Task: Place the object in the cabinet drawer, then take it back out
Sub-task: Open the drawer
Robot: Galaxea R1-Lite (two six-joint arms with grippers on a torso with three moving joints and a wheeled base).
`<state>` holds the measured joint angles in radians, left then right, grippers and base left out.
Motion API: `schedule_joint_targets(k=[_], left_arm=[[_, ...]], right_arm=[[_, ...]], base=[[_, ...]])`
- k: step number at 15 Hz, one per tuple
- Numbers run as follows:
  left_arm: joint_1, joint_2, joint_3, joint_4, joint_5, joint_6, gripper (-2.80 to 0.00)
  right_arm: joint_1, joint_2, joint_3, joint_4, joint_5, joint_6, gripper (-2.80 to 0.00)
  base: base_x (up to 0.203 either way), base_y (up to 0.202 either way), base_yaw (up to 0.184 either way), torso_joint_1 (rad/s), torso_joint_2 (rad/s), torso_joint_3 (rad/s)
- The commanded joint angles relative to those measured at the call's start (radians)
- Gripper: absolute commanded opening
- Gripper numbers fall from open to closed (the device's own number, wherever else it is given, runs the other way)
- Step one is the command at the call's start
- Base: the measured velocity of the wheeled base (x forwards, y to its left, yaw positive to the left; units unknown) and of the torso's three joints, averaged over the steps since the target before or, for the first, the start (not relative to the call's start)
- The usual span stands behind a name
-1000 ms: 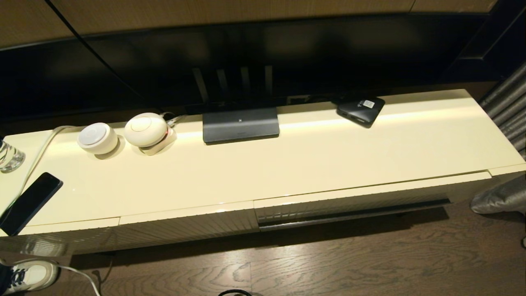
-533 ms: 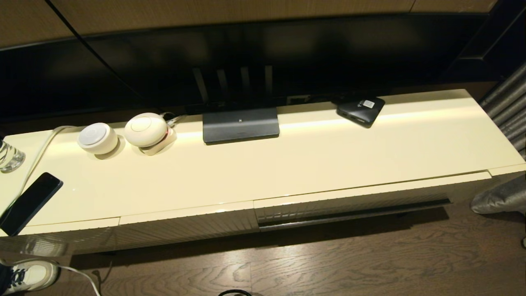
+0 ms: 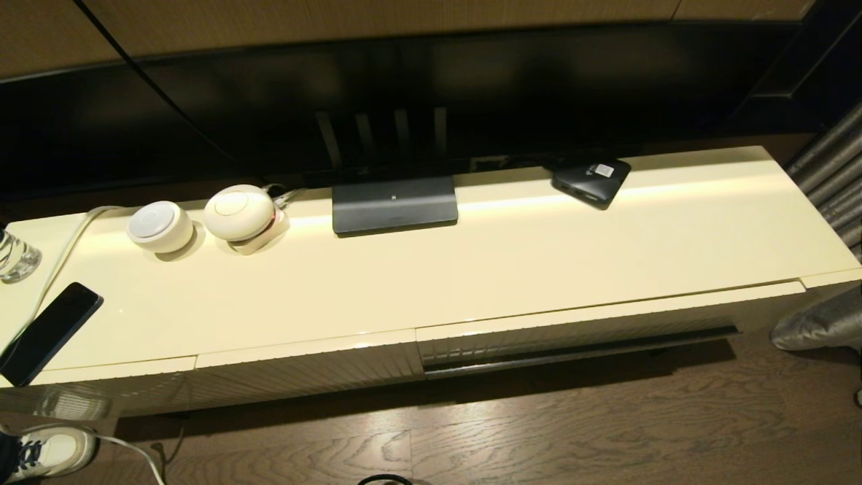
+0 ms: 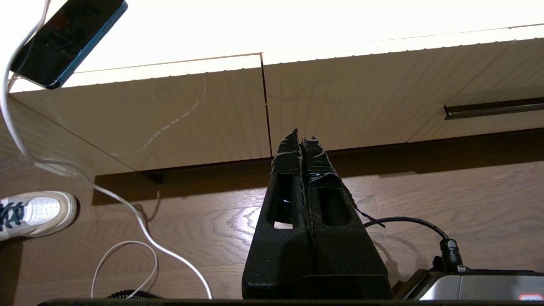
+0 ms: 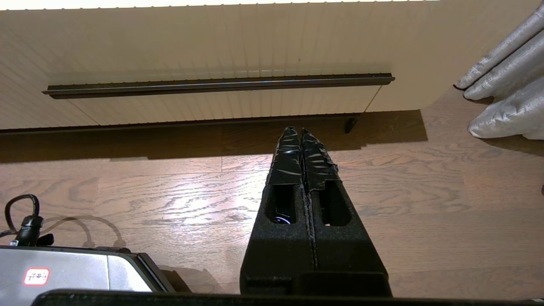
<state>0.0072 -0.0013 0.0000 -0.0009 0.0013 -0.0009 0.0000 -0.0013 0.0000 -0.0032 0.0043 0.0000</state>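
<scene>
**Both grippers pressed together, low before the closed cabinet**

While both arms hang low in front of the cabinet (image 3: 471, 269), neither of them shows in the head view. The left gripper (image 4: 301, 138) has its two black fingers pressed together with nothing between them; it hangs above the wooden floor (image 4: 446, 195), facing the seam between two narrow ribbed front panels (image 4: 178, 114). The right gripper (image 5: 296, 131) is clenched in the same way and holds nothing; it points at the cabinet drawer (image 5: 221, 46), whose ribbed cream front sits flush and closed, with the dark strip (image 5: 216, 85) running along its lower edge.

The umbrella cannot be seen in any view, so where it lies cannot be told.

On the cabinet's glossy top, along the back edge, stand two white round devices (image 3: 160, 226) toward the left end, a dark flat stand (image 3: 394, 205) at the middle, and a small black box with a white label (image 3: 591, 180) toward the right end. A dark phone (image 3: 48, 331) lies at the front left corner, with a white cable (image 3: 60, 259) running past it, and a glass (image 3: 15, 256) stands at the left edge. A person's white sneaker (image 3: 50, 451) rests on the floor by the cabinet's left end. Grey curtain folds (image 5: 505, 89) hang past its right end.
</scene>
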Motion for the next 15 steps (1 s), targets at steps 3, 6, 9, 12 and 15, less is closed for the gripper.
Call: schedule_joint_targets(k=[3, 6, 9, 12, 15], left_arm=[[0.0, 0.001, 0.003, -0.001, 0.0, -0.001, -2.8], [0.0, 0.001, 0.003, -0.001, 0.0, -0.001, -2.8], [0.0, 0.001, 0.003, -0.001, 0.0, -0.001, -2.8], [0.0, 0.001, 0.003, 0.001, 0.0, -0.001, -2.8], [0.0, 0.001, 0.003, -0.001, 0.0, -0.001, -2.8]], right_arm=[[0.0, 0.001, 0.0, -0.001, 0.0, 0.0, -2.8], [0.0, 0.001, 0.0, 0.0, 0.0, 0.0, -2.8], [0.0, 0.001, 0.0, -0.001, 0.0, 0.0, -2.8], [0.0, 0.001, 0.0, 0.0, 0.0, 0.0, -2.8], [0.0, 0.001, 0.0, -0.001, 0.0, 0.0, -2.8]], base=[[0.0, 0.0, 0.0, 0.0, 0.0, 0.0], [0.0, 0.0, 0.0, 0.0, 0.0, 0.0], [0.0, 0.0, 0.0, 0.0, 0.0, 0.0], [0.0, 0.0, 0.0, 0.0, 0.0, 0.0], [0.0, 0.0, 0.0, 0.0, 0.0, 0.0]])
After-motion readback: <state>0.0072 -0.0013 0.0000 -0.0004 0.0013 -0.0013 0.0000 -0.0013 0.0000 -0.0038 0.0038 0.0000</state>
